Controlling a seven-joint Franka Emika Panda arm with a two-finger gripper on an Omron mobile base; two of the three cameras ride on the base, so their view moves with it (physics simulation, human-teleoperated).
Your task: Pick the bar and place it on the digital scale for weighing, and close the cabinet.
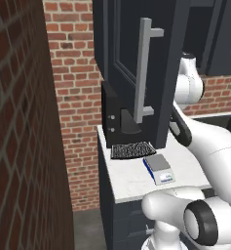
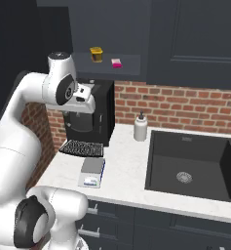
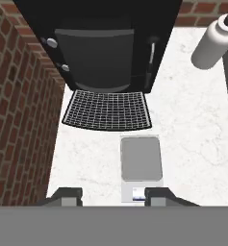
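The bar (image 2: 117,63) sits up on the open cabinet shelf, pale pink with its magenta end showing, just to the right of a small yellow jar (image 2: 96,54) and well above the worktop. Starting at the far left, a red brick wall (image 1: 19,122) runs down the side of the scene. Next to it the cabinet (image 1: 136,63) hangs open, its dark navy panelled door swung out towards the robot with the long grey bar handle (image 1: 144,73) standing upright on it. Below the shelf, a black boxy appliance (image 2: 95,114) stands at the back of the white marble counter (image 2: 124,171), and a black ribbed mat (image 3: 107,109) lies flat right in front of it. Nearer still comes the digital scale (image 3: 141,166), grey plate up, white front panel facing the robot, just beside the mat and nothing resting on it. The gripper (image 3: 113,196) hangs high above the counter, looking straight down, its two dark finger tips standing well apart and holding nothing; the scale lies below, between the tips. Moving right, a white soap bottle (image 2: 140,127) stands near the brick back wall, and beyond it a dark sink (image 2: 195,161) is sunk into the counter.
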